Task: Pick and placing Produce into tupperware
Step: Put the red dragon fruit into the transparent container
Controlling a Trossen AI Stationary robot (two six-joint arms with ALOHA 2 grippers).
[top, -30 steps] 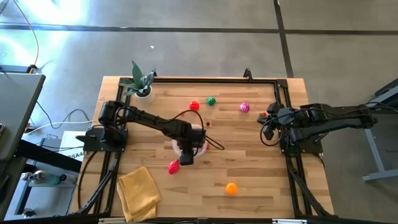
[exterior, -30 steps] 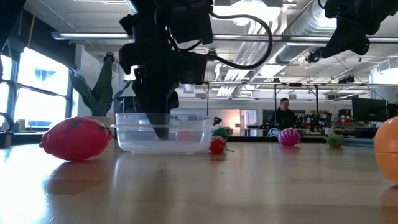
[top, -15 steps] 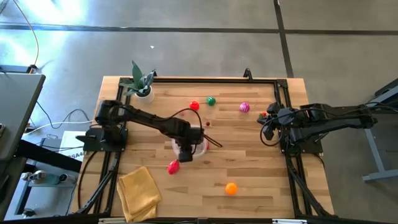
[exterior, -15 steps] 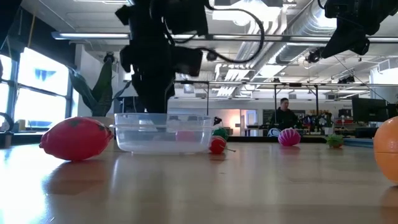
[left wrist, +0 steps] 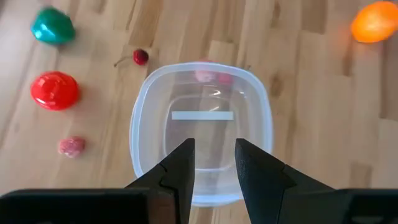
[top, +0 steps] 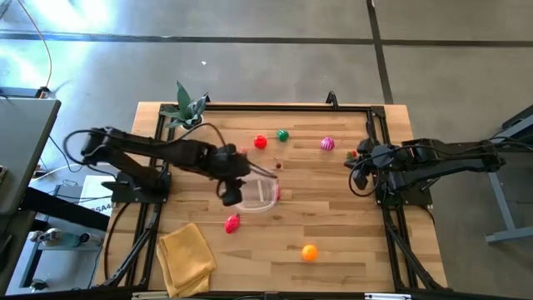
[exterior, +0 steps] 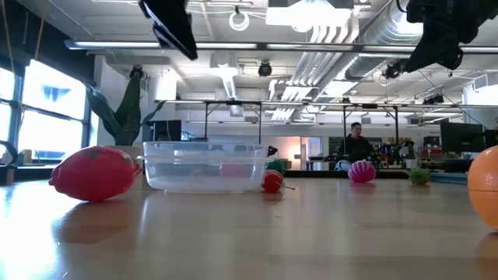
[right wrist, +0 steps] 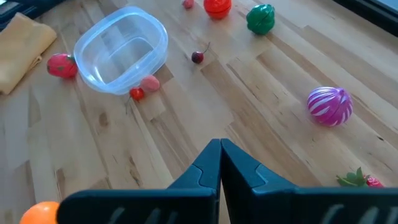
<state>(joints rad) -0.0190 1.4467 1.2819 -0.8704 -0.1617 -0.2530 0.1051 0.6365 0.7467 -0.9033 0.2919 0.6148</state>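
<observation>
Presently: left gripper (left wrist: 212, 163) empty, fingers slightly apart, above tub (left wrist: 202, 127). Tub empty; red fruit (top: 232, 222) just beside it. Right gripper (right wrist: 220, 163) closed, idle. Risk: descending fingers clip rim, shifting tub.

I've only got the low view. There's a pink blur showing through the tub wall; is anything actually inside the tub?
Observer: No. The right wrist view shows the tupperware empty; the pink piece lies outside, against its wall, next to a small red piece.
Operator: Where's the left gripper? I only see a dark bit at the top.
Observer: The left gripper is raised over the tupperware, pointing down into it, jaws apart with nothing between them.
Operator: And the right one?
Observer: The right gripper is shut and empty, waiting at the right side of the table.
</observation>
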